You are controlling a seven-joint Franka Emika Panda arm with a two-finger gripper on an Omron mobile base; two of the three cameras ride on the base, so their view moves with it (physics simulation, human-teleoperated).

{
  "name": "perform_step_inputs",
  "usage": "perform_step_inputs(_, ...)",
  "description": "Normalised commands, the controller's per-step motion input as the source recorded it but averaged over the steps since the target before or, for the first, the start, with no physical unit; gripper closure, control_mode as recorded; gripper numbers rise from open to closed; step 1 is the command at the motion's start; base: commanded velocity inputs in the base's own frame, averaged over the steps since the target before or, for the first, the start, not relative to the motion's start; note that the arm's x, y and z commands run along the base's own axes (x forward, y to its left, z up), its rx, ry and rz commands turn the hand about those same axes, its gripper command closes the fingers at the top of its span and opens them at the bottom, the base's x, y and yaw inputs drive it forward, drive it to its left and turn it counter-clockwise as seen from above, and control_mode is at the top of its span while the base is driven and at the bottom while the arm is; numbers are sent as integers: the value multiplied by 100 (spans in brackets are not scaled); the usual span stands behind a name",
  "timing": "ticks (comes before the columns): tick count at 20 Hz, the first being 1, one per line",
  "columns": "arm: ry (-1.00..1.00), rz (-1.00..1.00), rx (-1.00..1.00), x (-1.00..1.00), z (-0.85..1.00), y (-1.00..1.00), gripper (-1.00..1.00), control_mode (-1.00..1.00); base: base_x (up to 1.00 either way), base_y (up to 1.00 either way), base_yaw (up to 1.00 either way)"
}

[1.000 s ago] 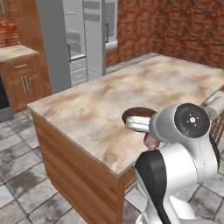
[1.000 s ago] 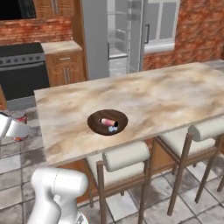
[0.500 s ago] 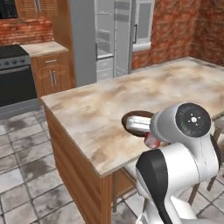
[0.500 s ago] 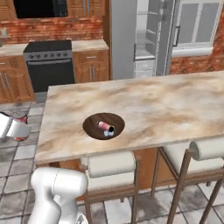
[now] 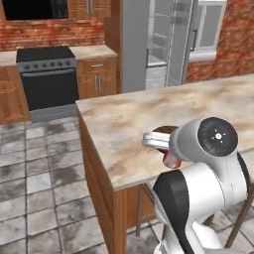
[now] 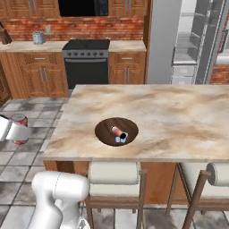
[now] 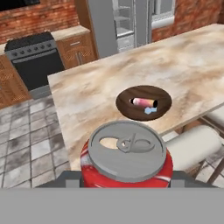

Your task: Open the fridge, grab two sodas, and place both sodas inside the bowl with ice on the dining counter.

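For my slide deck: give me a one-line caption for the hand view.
Gripper holds a red soda upright, short of the bowl where another soda lies by ice.
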Motion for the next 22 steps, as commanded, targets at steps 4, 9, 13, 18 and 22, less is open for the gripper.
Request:
perform_step_inputs(4,0,0,0,0,0,0,100,100,0,-82,29)
perform_step_inputs(9,0,0,0,0,0,0,100,100,4,-79,29)
perform_step_inputs(13,0,0,0,0,0,0,100,100,56,-66,34)
perform_step_inputs(18,0,0,0,0,0,0,100,100,72,-56,34)
perform_step_inputs(22,5,0,-1,19,-15,1,100,-100,17,0,3)
